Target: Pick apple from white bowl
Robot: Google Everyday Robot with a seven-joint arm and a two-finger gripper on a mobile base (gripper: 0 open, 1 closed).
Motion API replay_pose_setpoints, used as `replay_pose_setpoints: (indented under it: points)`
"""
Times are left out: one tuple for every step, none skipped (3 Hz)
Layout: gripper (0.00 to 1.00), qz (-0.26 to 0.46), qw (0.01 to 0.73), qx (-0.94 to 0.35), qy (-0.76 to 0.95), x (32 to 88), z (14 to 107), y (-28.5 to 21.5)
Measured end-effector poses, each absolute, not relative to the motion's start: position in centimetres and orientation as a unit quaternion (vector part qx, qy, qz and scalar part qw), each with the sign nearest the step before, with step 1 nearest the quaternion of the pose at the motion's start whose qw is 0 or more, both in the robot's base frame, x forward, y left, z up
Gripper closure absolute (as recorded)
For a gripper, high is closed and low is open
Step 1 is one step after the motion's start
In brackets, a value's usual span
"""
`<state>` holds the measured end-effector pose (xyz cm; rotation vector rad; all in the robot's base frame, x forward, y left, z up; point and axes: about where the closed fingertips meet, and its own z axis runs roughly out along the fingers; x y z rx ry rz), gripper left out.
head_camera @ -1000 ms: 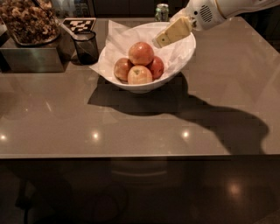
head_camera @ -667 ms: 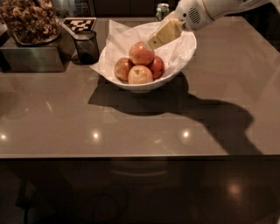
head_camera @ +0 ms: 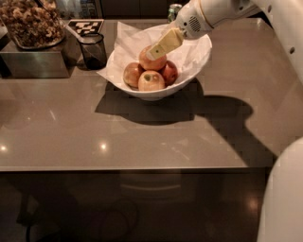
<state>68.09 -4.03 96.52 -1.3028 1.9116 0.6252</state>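
A large white bowl (head_camera: 189,78) lined with white paper stands on the table at centre back. Several apples lie in it. The largest, orange-red apple (head_camera: 152,63) sits on top at the back. A paler yellow-pink apple (head_camera: 151,81) lies in front of it, a dark red one (head_camera: 169,72) to its right, another (head_camera: 132,74) to its left. My gripper (head_camera: 155,51) reaches in from the upper right, its pale yellow fingers (head_camera: 165,42) slanting down and left. The tip is at the top of the orange-red apple.
A small dark cup (head_camera: 92,50) stands left of the bowl. A metal box (head_camera: 33,64) with a tray of brown dried stuff is at the back left, a checkered marker (head_camera: 84,26) behind the cup, a green can (head_camera: 173,10) behind the bowl. The table's front edge (head_camera: 132,168) crosses the view.
My gripper has moved left and down, from over the bowl's right rim to the top of the orange-red apple. The apples and bowl have not moved.
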Motion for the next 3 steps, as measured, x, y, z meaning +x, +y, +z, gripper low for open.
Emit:
replay_pose_setpoints:
  points:
    - [0.27, 0.252, 0.362, -0.510, 0.739, 69.1, 95.6, -3.3]
    - [0.30, 0.256, 0.362, -0.508, 0.738, 69.9, 94.8, -3.0]
    - [0.31, 0.258, 0.363, -0.503, 0.740, 70.5, 93.9, -3.0]
